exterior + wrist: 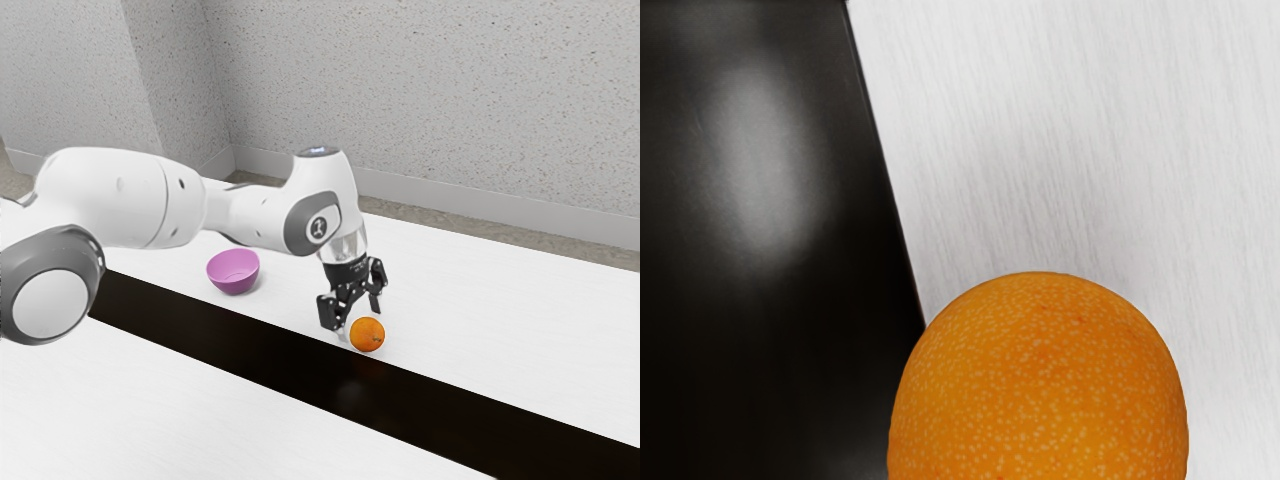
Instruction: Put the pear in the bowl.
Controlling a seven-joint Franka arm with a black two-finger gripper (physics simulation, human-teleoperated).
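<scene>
- Wall (400, 100), one, speckled grey, with a pale skirting; across the top of the exterior view.
- Table (500, 300), one, white, faintly grained; spans the middle and lower part of that view.
- Arm (120, 195), one, white with grey joints; enters at the left edge and reaches to the centre.
- Strip (250, 345), one, black, glossy; runs slantwise from centre left to the lower right corner.
- Gripper (359, 321), one, black; just right of centre, tilted, pointing down at the orange (367, 334). Fingers apart, one towards the frame's left, the other towards its right; not clamped on anything.
- Bowl (235, 286), one, pink-purple, upright on the table; left of centre, behind the strip, well apart from the gripper.
- Orange, one, round, dimpled skin; right of centre, slightly below the middle, by the strip's far edge. In the wrist view its outline overlaps that edge, close under the hand.
</scene>
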